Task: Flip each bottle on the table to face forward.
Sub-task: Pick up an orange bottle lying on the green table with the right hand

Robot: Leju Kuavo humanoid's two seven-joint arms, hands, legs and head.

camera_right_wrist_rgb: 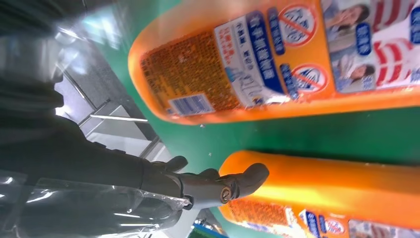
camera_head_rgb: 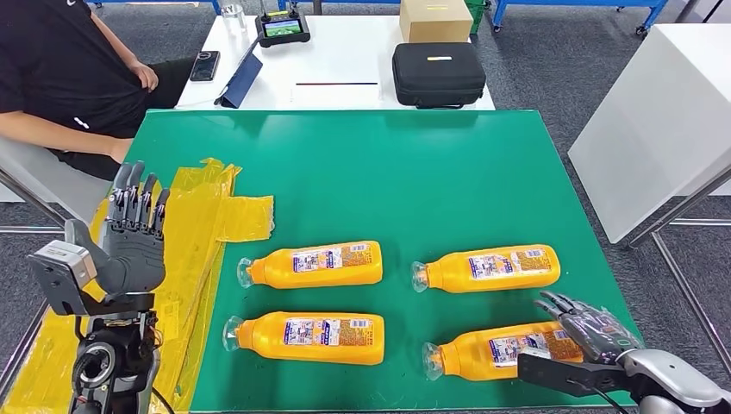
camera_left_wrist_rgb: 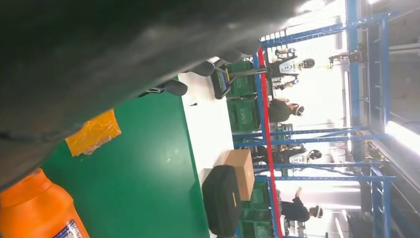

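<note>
Four orange bottles lie on their sides on the green mat [camera_head_rgb: 414, 172], caps pointing left and labels up: far left [camera_head_rgb: 315, 264], far right [camera_head_rgb: 491, 268], near left [camera_head_rgb: 306, 336], near right [camera_head_rgb: 483, 354]. My right hand [camera_head_rgb: 586, 332] reaches over the base end of the near right bottle with its fingers stretched out. In the right wrist view a fingertip [camera_right_wrist_rgb: 250, 177] shows in front of the far right bottle [camera_right_wrist_rgb: 277, 59]. My left hand [camera_head_rgb: 134, 233] is raised off the mat's left edge, fingers straight up and apart, holding nothing. A bottle's corner [camera_left_wrist_rgb: 39, 208] appears in the left wrist view.
Crumpled yellow tape [camera_head_rgb: 203, 224] covers the mat's left edge. Behind the mat a white table [camera_head_rgb: 345, 60] carries a black case [camera_head_rgb: 438, 73], a cardboard box [camera_head_rgb: 435, 19], a phone and a tablet. A seated person [camera_head_rgb: 60, 78] is at the far left. Another white table [camera_head_rgb: 655, 112] stands at the right.
</note>
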